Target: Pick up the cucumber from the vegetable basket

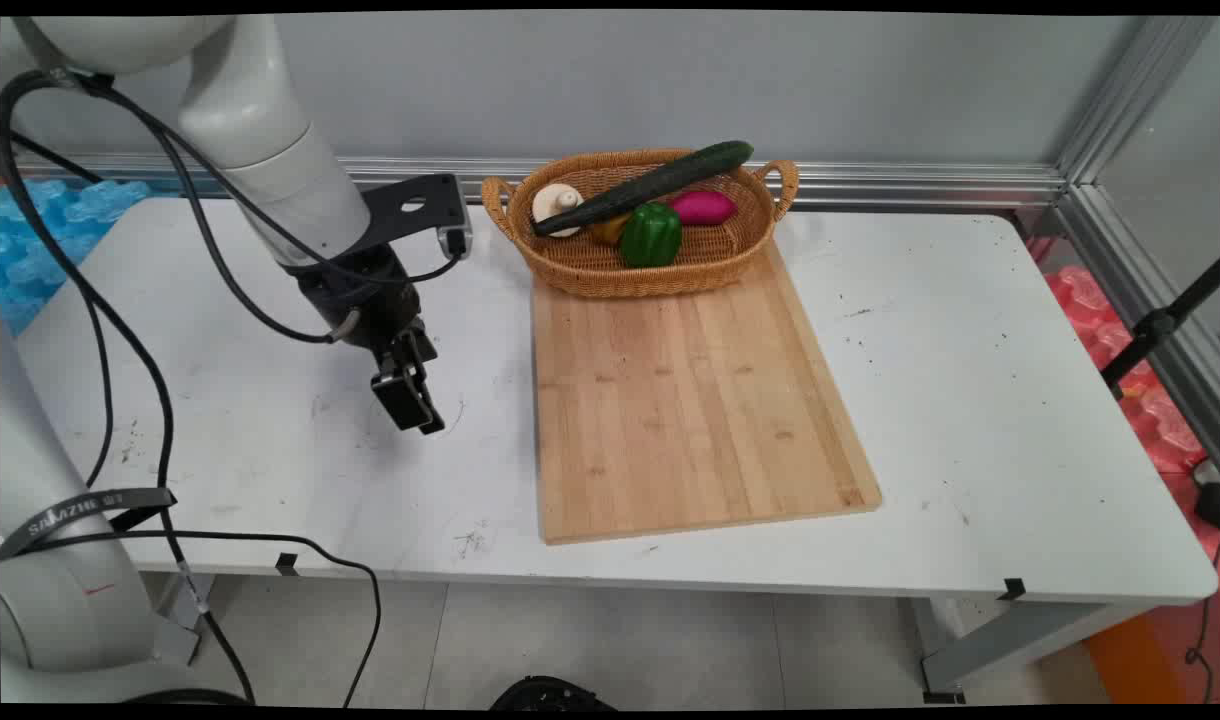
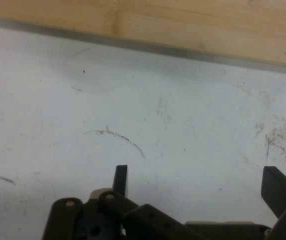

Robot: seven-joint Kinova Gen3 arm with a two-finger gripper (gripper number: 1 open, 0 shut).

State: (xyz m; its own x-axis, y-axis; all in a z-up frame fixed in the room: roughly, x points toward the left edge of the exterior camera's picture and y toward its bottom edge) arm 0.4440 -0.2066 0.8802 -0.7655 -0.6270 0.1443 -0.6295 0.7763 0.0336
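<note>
My black gripper [image 1: 415, 412] hangs low over the bare white table [image 1: 270, 450], left of the wooden cutting board [image 1: 680, 390]. In the hand view the gripper [image 2: 197, 184] is open, its two fingers [image 2: 121, 179] far apart with only scuffed tabletop between them. The board's edge [image 2: 182, 25] runs along the top of that view. A wicker basket [image 1: 590, 270] stands at the board's far end. It holds a long dark cucumber [image 1: 650, 182], a white mushroom [image 1: 555, 205], a green pepper [image 1: 652, 235], a magenta vegetable [image 1: 703, 207] and a small brownish piece [image 1: 610, 230].
Black cables [image 1: 160, 400] hang from the arm over the table's left part. A metal rail [image 1: 920, 185] runs along the wall behind the table. Blue padding [image 1: 60, 220] lies at far left, red padding [image 1: 1150, 400] at far right beside a black stand [image 1: 1160, 325].
</note>
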